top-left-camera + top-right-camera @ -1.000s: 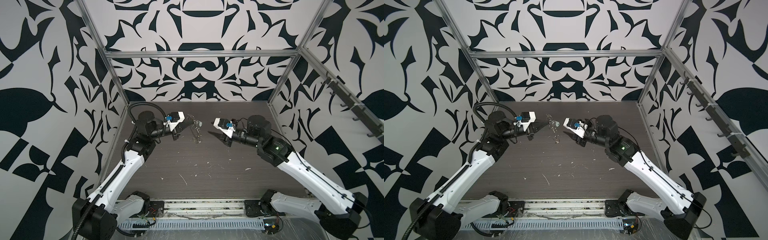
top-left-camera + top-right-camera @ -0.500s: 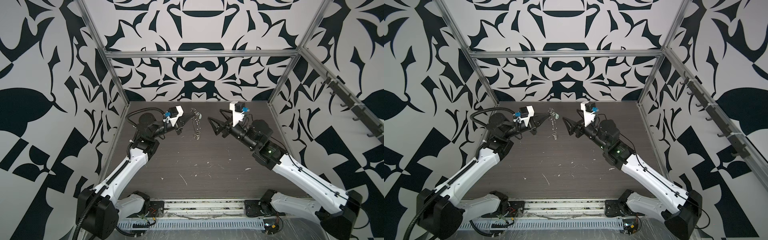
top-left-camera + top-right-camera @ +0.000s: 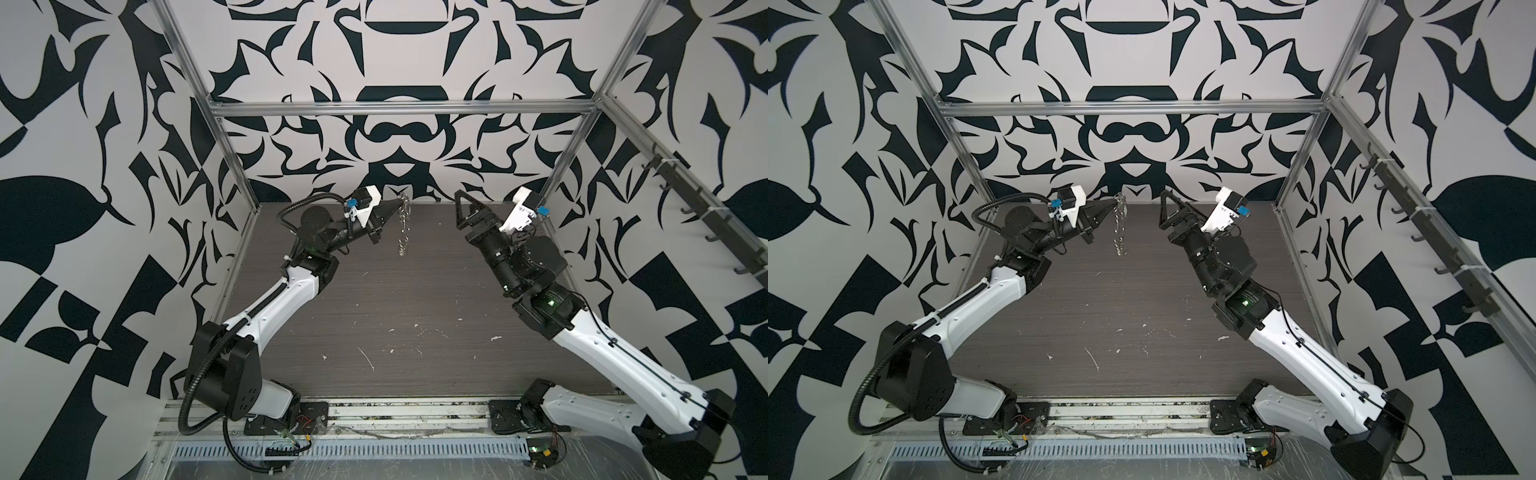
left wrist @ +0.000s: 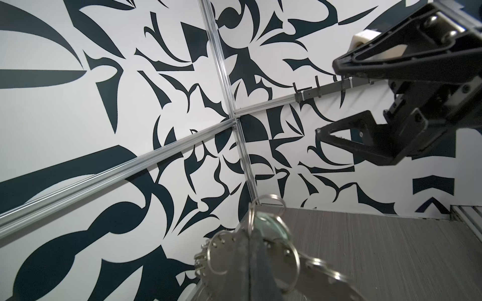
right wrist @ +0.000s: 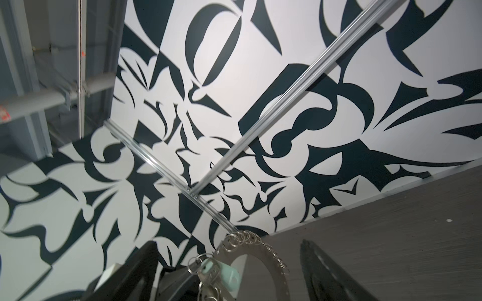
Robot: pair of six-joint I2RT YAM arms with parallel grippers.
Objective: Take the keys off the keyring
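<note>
Status: left pincer (image 3: 397, 203) clamped on the keyring (image 3: 403, 227) rim, ring hanging above the rear of the counter (image 3: 415, 299). right pincer (image 4: 326, 97) wide, empty, near the ring, not touching. keys (image 5: 229, 275) attached to the ring. Nothing removed yet; I judge the whole extraction is left.

The right end effector (image 3: 459, 210) is being drawn back from the keyring (image 3: 403, 226) and lifted, and its jaws are being spread wide. The left end effector (image 3: 397, 204) is being raised higher and farther back, with the keyring.
</note>
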